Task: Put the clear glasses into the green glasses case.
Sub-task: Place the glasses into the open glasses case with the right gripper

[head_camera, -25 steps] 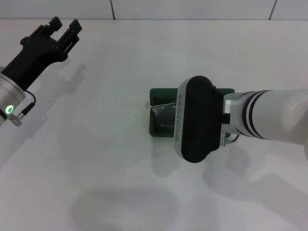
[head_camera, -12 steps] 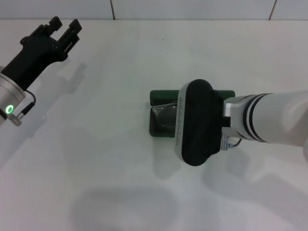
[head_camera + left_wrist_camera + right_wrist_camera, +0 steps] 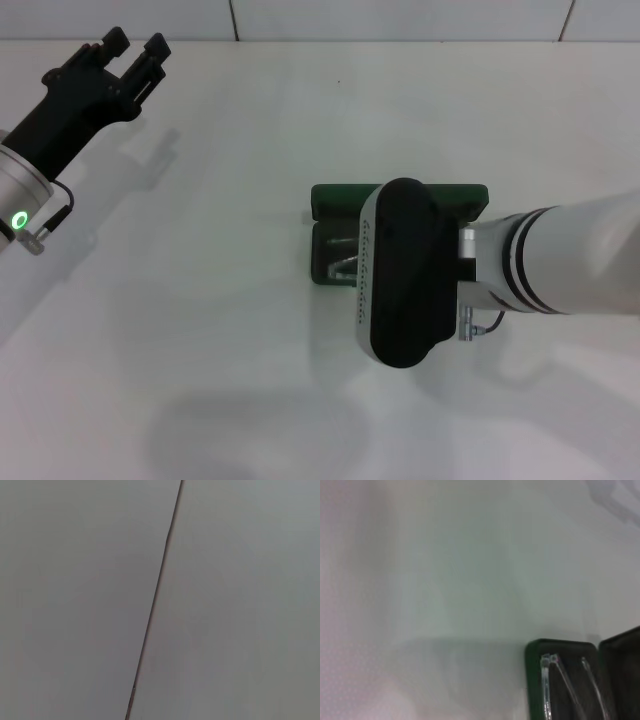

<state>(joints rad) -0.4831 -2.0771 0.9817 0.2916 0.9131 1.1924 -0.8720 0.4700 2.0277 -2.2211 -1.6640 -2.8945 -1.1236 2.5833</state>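
Note:
The green glasses case lies open at mid-table, its lid flat on the far side. The clear glasses lie in its dark tray, with only their left end showing. My right arm's black wrist housing hangs over the middle of the case and hides the right gripper. The right wrist view shows the case's end, the thin clear glasses arms inside it, and the lid. My left gripper is raised at the far left, open and holding nothing.
The white table runs to a tiled wall at the back. The left wrist view shows only grey wall tiles with a dark seam.
My right wrist has shifted slightly left and toward the near edge, over the case. The glasses' visible end now sits lower and flatter in the tray. The left arm has barely moved.

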